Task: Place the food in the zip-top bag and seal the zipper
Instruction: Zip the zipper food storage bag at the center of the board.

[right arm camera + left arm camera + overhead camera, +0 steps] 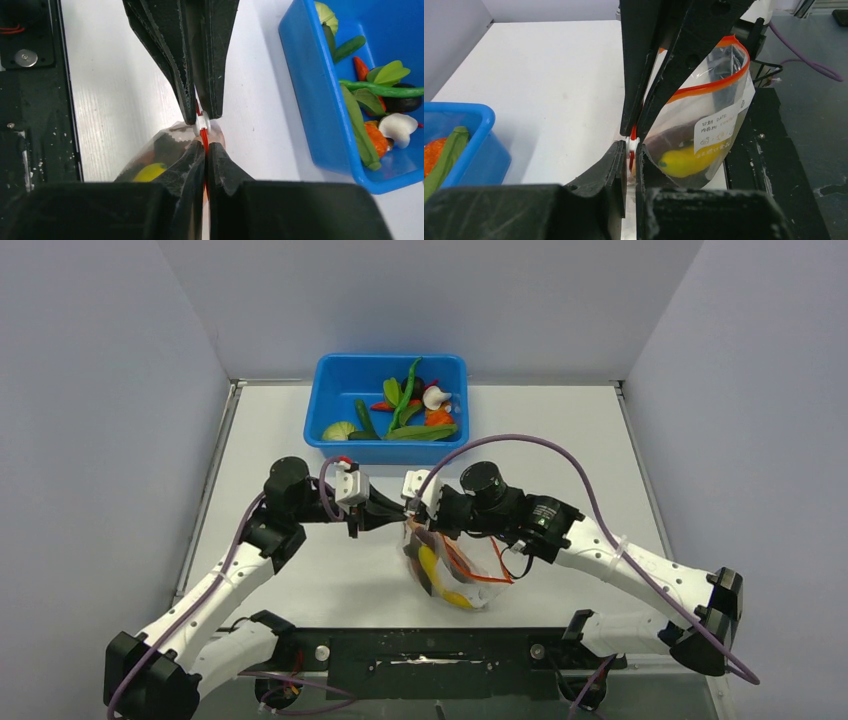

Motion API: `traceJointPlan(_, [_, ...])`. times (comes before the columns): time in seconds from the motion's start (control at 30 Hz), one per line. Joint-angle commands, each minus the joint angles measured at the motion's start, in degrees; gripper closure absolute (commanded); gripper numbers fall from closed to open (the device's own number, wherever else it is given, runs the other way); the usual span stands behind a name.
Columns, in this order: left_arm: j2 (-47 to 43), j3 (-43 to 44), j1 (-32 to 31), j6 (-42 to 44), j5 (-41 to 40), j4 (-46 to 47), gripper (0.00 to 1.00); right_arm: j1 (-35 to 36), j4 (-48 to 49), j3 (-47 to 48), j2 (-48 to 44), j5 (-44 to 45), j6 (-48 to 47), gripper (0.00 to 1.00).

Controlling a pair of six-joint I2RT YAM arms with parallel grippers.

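The clear zip-top bag (455,578) stands between my arms with a yellow banana (681,161) and a dark item inside. Its red-orange zipper (709,86) runs along the mouth. My left gripper (399,511) is shut on the small white slider (202,123) at the strip's end, as the left wrist view (630,150) shows. My right gripper (419,516) meets it tip to tip and is shut on the red strip just behind the slider, as the right wrist view (206,148) shows. The bag (150,152) hangs beside my right fingers.
A blue tub (330,400) at the back of the table holds more toy food: green pods (408,390), a white piece (436,397), orange and red pieces. It also shows in the right wrist view (310,100) and the left wrist view (479,150). A black base plate (440,650) lies at the near edge.
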Motion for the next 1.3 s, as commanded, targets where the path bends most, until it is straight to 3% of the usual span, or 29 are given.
traceJointPlan(0.0, [-1.96, -0.49, 0.28, -3.9, 4.35, 5.33, 1.0, 0.21, 3.7, -2.13, -2.79, 1.47, -2.84, 1.0])
traceJointPlan(0.07, [-1.83, -1.04, 0.34, -4.23, 3.75, 5.43, 0.95, -0.16, 3.22, -2.78, -3.77, 0.14, -3.48, 1.0])
traceJointPlan(0.17, [-1.85, -1.94, 0.33, -4.11, 2.38, 5.11, 0.74, -0.41, 3.25, -3.8, -5.53, -2.18, -3.7, 1.0])
traceJointPlan(0.3, [-2.35, -3.18, 0.33, -1.52, 2.84, 4.86, 0.64, -0.45, 4.33, -4.82, -7.12, -3.59, -3.2, 1.0])
traceJointPlan(0.6, [0.19, -2.06, 0.24, 1.8, 4.31, 4.84, 0.63, -0.53, 7.08, -6.85, -9.57, -6.95, -2.23, 1.0])
traceJointPlan(0.93, [1.92, -9.75, -0.2, -14.45, 6.04, 31.09, 0.63, -0.45, 8.78, -7.69, -10.13, -9.51, -1.09, 1.0])
traceJointPlan(1.13, [2.81, -10.45, -0.24, -14.32, 7.22, 31.49, 0.65, -0.54, 9.87, -8.73, -9.97, -9.83, -0.71, 0.99])
traceJointPlan(1.2, [2.63, -10.88, -0.41, -13.97, 7.33, 31.99, 0.68, -0.53, 9.9, -8.7, -9.72, -9.89, -0.76, 0.98])
traceJointPlan(1.27, [2.51, -10.91, -0.63, -13.37, 7.71, 31.93, 0.83, -0.58, 10.09, -8.51, -9.38, -9.88, -0.72, 0.98])
